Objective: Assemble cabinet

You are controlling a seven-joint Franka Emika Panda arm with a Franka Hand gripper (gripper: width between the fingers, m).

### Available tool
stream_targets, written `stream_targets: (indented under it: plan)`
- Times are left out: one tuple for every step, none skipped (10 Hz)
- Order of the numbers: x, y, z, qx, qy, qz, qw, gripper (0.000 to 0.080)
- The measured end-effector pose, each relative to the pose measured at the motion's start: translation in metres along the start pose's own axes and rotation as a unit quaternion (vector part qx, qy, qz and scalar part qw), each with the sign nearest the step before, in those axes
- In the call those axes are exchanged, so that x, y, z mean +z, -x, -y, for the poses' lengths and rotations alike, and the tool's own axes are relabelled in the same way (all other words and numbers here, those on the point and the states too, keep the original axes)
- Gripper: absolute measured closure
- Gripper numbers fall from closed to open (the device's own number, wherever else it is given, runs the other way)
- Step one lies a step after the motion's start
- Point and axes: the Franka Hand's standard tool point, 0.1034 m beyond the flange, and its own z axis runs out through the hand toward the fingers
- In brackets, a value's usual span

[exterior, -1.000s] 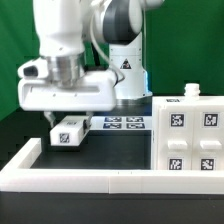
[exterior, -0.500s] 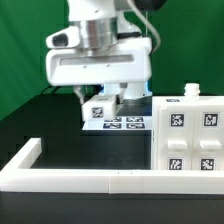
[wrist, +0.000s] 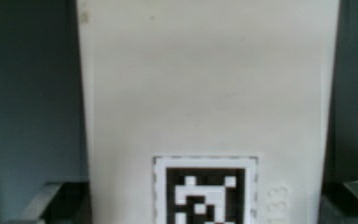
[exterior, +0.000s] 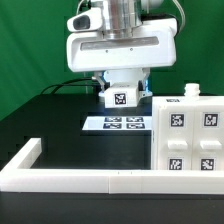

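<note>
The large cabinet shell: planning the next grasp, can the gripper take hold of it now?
Probably not: the gripper is shut on a small white block, so its fingers are occupied, though the path to the cabinet shell looks free.

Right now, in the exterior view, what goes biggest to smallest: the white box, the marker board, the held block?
1. white box
2. marker board
3. held block, though the gripper hides part of it.

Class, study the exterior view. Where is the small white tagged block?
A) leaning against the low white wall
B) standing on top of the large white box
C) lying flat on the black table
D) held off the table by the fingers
D: the fingers clasp the small white block, raised clear of the marker board below it.
</note>
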Motion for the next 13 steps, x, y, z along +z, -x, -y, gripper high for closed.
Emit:
stream_targets:
  plan:
    - [0.000, 0.000, 0.000, 0.000, 0.000, 0.000, 1.000, 0.0243]
    - [0.001, 0.000, -0.001, 0.000, 0.001, 0.001, 1.000, 0.0243]
    - [0.001, -0.001, -0.003, -0.002, 0.003, 0.005, 1.000, 0.0243]
    - [-0.012, -0.007, 0.008, -0.008, 0.000, 0.017, 1.000, 0.0243]
    - [-0.026, -0.018, 0.023, -0.016, -0.002, 0.012, 1.000, 0.0243]
    - [-0.034, -0.025, 0.040, -0.033, 0.002, 0.006, 0.999, 0.0243]
    - [-0.039, -0.027, 0.052, -0.037, 0.001, 0.006, 0.999, 0.0243]
    - [-0.047, -0.032, 0.067, -0.045, -0.001, 0.013, 0.999, 0.0243]
    - [-0.054, -0.040, 0.080, -0.055, -0.002, 0.022, 0.998, 0.0243]
    - [-0.056, -0.045, 0.089, -0.067, 0.005, 0.020, 0.998, 0.0243]
    - [-0.055, -0.043, 0.087, -0.066, 0.005, 0.021, 0.998, 0.0243]
    - [-0.054, -0.043, 0.085, -0.064, 0.005, 0.022, 0.998, 0.0243]
    - [-0.054, -0.043, 0.085, -0.070, 0.004, 0.022, 0.997, 0.0243]
